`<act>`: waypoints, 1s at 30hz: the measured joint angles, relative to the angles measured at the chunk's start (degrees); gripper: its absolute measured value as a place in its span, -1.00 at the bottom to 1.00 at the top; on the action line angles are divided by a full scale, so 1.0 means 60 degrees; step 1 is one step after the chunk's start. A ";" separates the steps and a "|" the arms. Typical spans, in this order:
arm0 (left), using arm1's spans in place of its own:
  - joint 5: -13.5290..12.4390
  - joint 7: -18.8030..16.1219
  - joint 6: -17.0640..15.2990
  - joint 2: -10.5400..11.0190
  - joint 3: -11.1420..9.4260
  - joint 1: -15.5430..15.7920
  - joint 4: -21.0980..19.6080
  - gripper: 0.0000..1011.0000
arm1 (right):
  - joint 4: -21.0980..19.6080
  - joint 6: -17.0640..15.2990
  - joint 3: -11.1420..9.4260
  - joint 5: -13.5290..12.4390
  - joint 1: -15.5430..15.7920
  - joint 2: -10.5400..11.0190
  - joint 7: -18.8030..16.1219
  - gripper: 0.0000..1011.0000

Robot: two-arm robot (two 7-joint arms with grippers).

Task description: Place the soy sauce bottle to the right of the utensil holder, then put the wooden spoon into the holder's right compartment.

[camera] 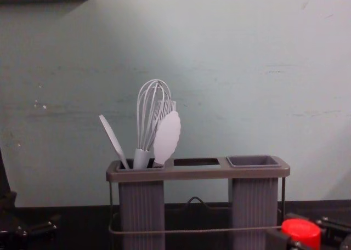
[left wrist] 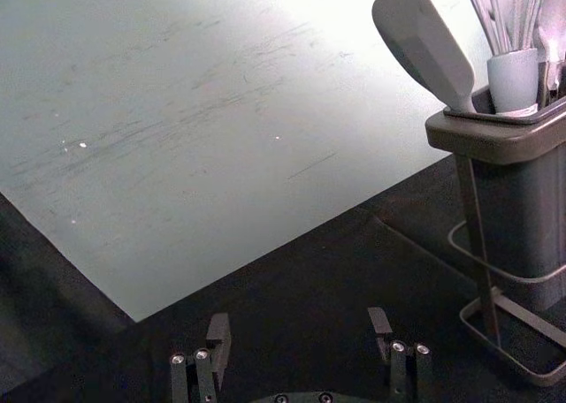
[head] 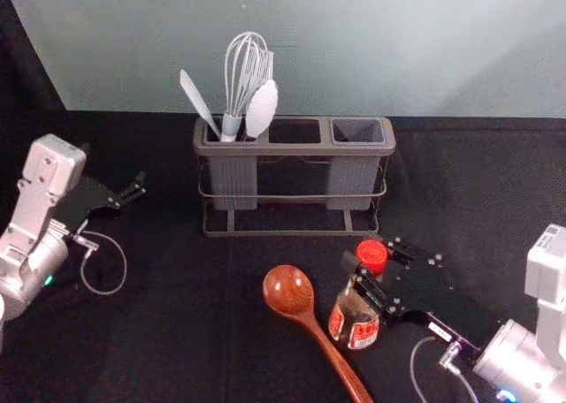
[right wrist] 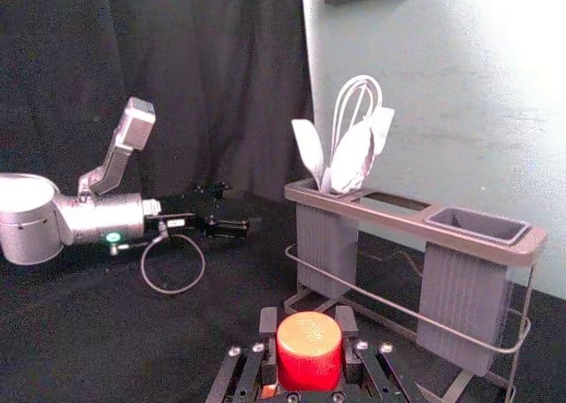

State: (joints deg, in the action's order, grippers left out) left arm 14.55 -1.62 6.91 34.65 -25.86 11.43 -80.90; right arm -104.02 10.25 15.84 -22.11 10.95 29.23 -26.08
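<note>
Soy sauce btl (head: 352, 316) w/ red cap (head: 371, 256), gripped, near R end of gray upright utensil holder (head: 296, 150); brown wooden spoon (head: 309, 319) flat, L of btl, bowl twd holder.

a black cloth (head: 177, 332) bears the utensil holder (head: 294, 149) and wooden spoon (head: 289, 290).

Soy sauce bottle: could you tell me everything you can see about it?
The soy sauce bottle has a see-through body, glass or clear plastic, with a red and white label low down. Its round red cap is on, with raised marks on top. It looks roughly upright, in front of the utensil holder and to the right of the wooden spoon's bowl. The right gripper has its jaws against both sides near the cap. Whether it touches the table, I can't tell.
</note>
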 joint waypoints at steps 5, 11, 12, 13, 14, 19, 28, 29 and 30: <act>0.0000 0.0000 0.0000 0.0000 0.0000 0.0000 0.0000 1.00 | -0.0209 -0.0012 -0.0174 -0.0010 0.0068 0.0035 0.0029 -0.22; 0.0000 0.0000 0.0000 0.0000 0.0000 0.0000 0.0000 1.00 | -0.0458 -0.0004 -0.0564 -0.0063 0.0202 0.0123 0.0165 -0.22; 0.0000 0.0000 0.0000 0.0000 0.0000 0.0000 0.0000 1.00 | -0.0473 -0.0003 -0.0621 -0.0068 0.0215 0.0133 0.0191 -0.22; 0.0000 0.0000 0.0000 0.0000 0.0000 0.0000 0.0000 1.00 | -0.0484 -0.0001 -0.0682 -0.0070 0.0222 0.0147 0.0206 -0.22; 0.0000 0.0000 0.0000 0.0000 0.0000 0.0000 0.0000 1.00 | -0.0486 -0.0001 -0.0741 -0.0071 0.0224 0.0161 0.0221 -0.22; 0.0000 0.0000 0.0000 0.0000 0.0001 0.0000 0.0000 1.00 | -0.0316 -0.0012 -0.1098 -0.0071 0.0106 0.0191 0.0334 -0.22; 0.0000 0.0000 0.0000 0.0000 0.0000 0.0000 0.0000 1.00 | 0.0491 -0.0056 -0.1436 -0.0069 -0.0632 -0.0046 0.0467 -0.22; 0.0000 0.0000 0.0000 0.0000 0.0001 0.0000 0.0000 1.00 | 0.0581 -0.0057 -0.1440 -0.0063 -0.0714 -0.0073 0.0479 -0.22; 0.0000 -0.0001 0.0000 0.0000 0.0001 0.0000 0.0000 1.00 | 0.0759 -0.0052 -0.1438 -0.0001 -0.0887 -0.0140 0.0494 -0.22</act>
State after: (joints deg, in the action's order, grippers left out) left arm 14.55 -1.62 6.91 34.65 -25.86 11.43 -80.90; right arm -99.46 9.94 7.21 -22.11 5.62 28.40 -23.12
